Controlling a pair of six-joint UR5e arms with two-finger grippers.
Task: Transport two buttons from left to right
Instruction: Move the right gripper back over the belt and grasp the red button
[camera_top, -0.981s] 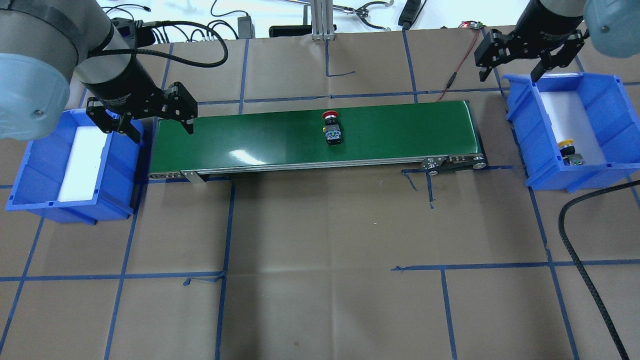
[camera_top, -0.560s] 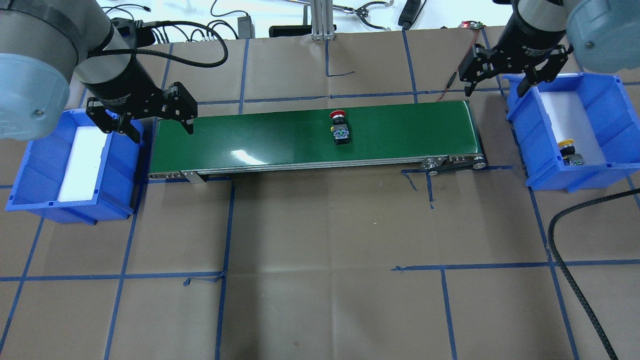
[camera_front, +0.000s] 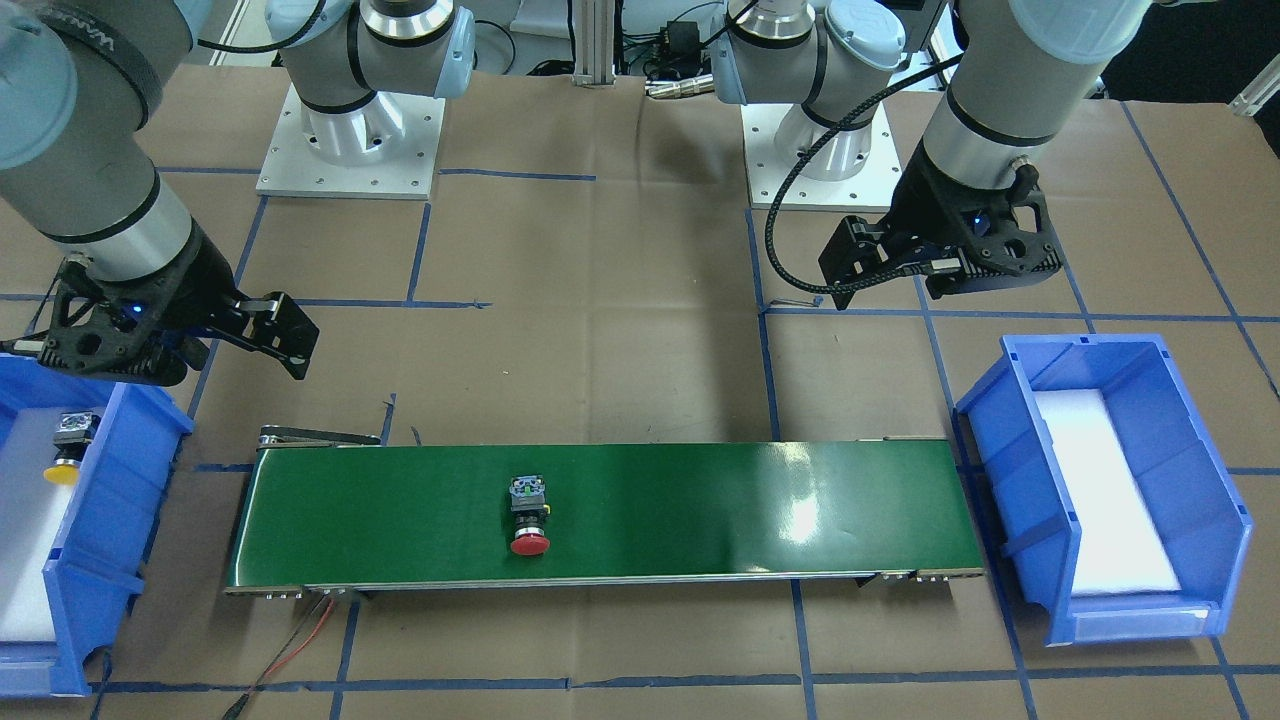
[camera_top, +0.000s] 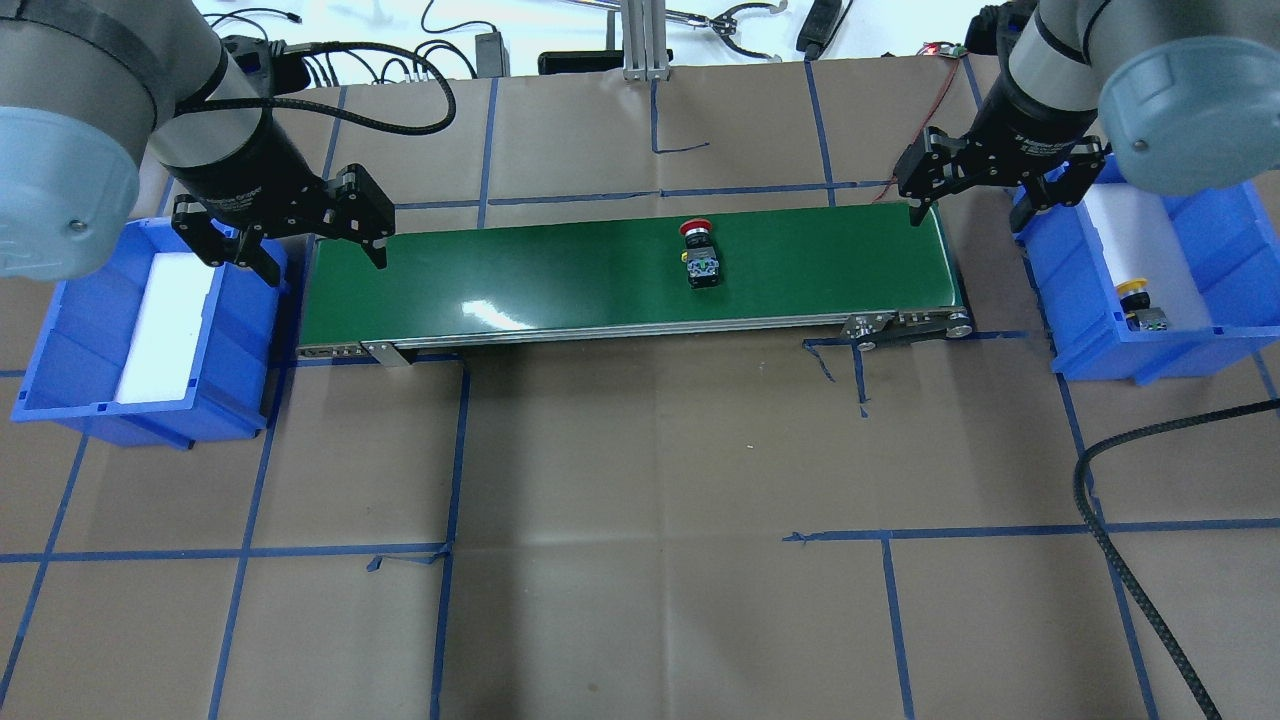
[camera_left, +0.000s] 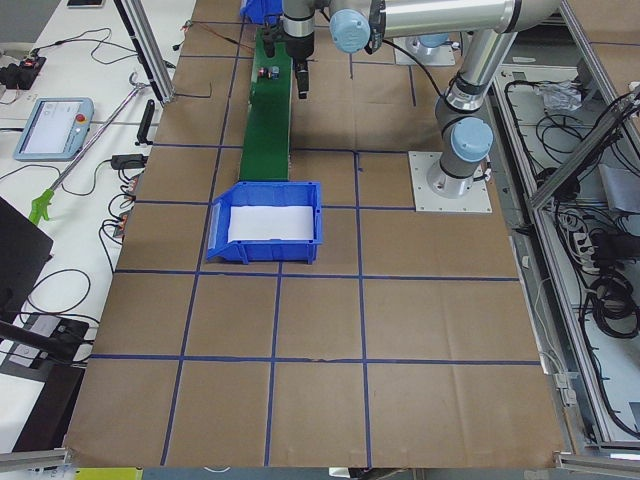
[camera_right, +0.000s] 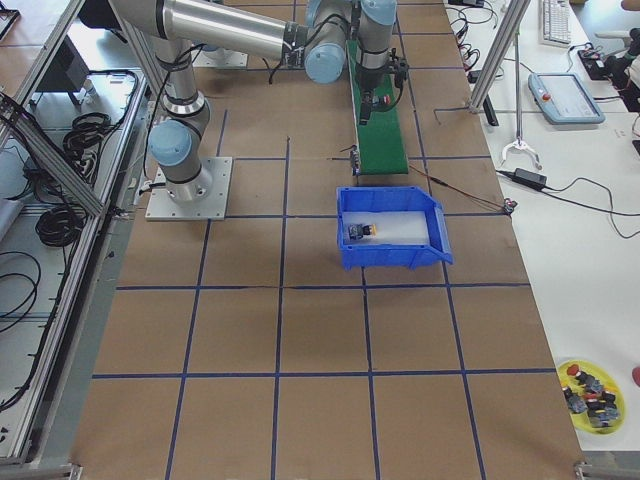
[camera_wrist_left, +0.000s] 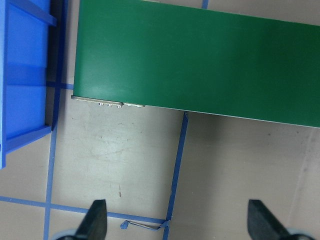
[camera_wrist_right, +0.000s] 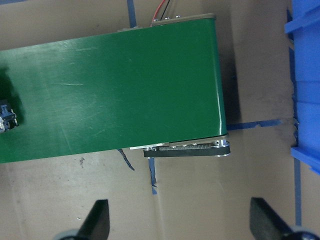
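Note:
The red-capped button (camera_top: 700, 255) (camera_front: 528, 515) lies on its side on the green conveyor belt (camera_top: 560, 270), right of the middle. In the right blue bin (camera_top: 1200, 340) rests the yellow-capped button (camera_top: 1135, 300) (camera_front: 68, 445) (camera_right: 358, 231). My right gripper (camera_top: 972, 200) (camera_wrist_right: 180, 222) hangs open and empty over the belt's right end, between belt and bin. Just the button's dark body edge (camera_wrist_right: 6, 120) shows at the far left of the right wrist view. Over the belt's left end my left gripper (camera_top: 300, 250) (camera_wrist_left: 177, 222) stands open with nothing in it.
The left blue bin (camera_top: 60, 330) holds only a white foam pad. A black braided cable (camera_top: 1130, 520) curves over the table at the right. Cables and tools lie along the far edge. A yellow dish of spare buttons (camera_right: 590, 385) sits on the side bench.
The red button has ridden the belt to the right. My right gripper has moved left, from over the right bin to the belt's right end. The left arm has stayed put.

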